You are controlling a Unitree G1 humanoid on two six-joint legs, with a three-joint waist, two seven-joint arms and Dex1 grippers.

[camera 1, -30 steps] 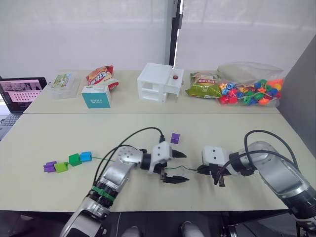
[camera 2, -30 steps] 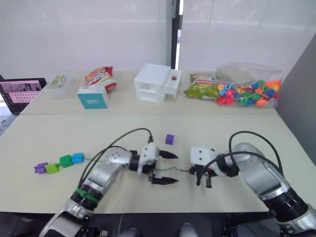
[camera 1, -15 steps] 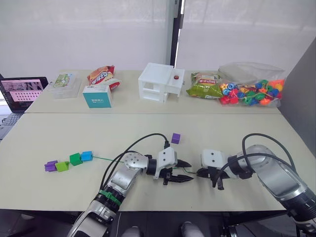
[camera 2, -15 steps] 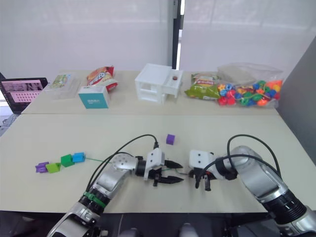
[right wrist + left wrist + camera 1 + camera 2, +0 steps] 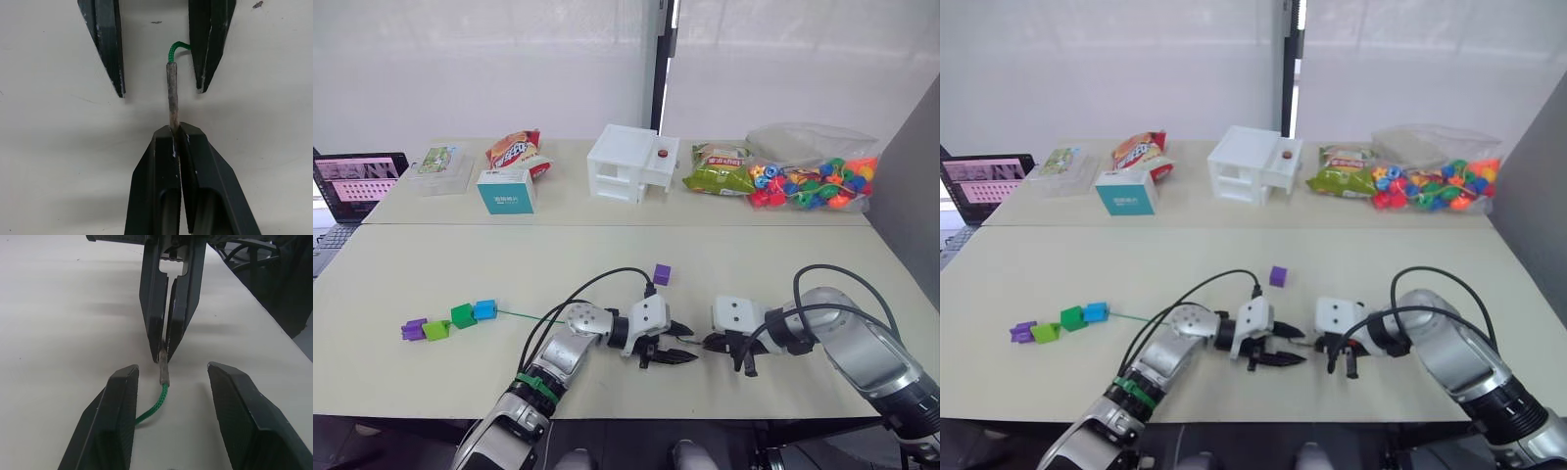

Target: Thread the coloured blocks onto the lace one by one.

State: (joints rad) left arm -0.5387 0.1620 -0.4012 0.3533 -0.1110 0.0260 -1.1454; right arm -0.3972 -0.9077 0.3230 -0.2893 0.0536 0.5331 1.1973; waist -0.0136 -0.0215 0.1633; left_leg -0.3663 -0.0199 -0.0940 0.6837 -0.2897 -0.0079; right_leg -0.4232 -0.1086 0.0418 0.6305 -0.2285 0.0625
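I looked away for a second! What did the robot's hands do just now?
The left gripper, open, slid toward the right gripper until its fingers sat either side of the lace tip. The right gripper stayed shut on that tip. The four threaded blocks and loose purple block didn't move.

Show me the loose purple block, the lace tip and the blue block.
Loose purple block [image 5: 661, 274], left eye view, its top face.
Lace tip [image 5: 172, 93], right wrist view, middle of the grey stiff end.
Blue block [image 5: 484, 309], left eye view, its centre.
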